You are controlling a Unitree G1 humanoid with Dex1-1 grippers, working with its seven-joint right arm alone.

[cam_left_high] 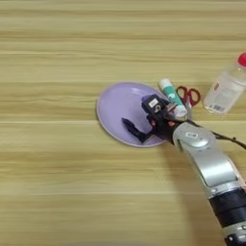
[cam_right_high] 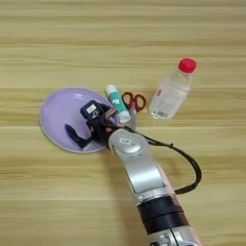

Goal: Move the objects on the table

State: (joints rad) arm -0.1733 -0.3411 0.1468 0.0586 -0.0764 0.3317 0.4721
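A clear bottle (cam_right_high: 169, 94) with a red cap lies on the table (cam_right_high: 123, 38) at about two o'clock from the gripper, well clear of it. Red-handled scissors (cam_right_high: 133, 103) lie between that bottle and the white tube (cam_right_high: 117, 103), just beside the tube. The tube, with its teal label, rests slantwise at the plate's one-o'clock rim, its lower end close against the wrist. A round lilac plate (cam_right_high: 60, 113) sits at the table's middle; no purple block can be made out apart from it.

The silver forearm (cam_right_high: 139, 170) comes in from five o'clock and reaches up toward eleven o'clock, a black cable looping off its right side. The right gripper (cam_left_high: 138, 120) hovers over the plate's right half, between the tube and the plate's centre. Its two black fingers (cam_left_high: 130, 128) are spread wide with nothing between them, one toward nine o'clock, the other toward twelve.
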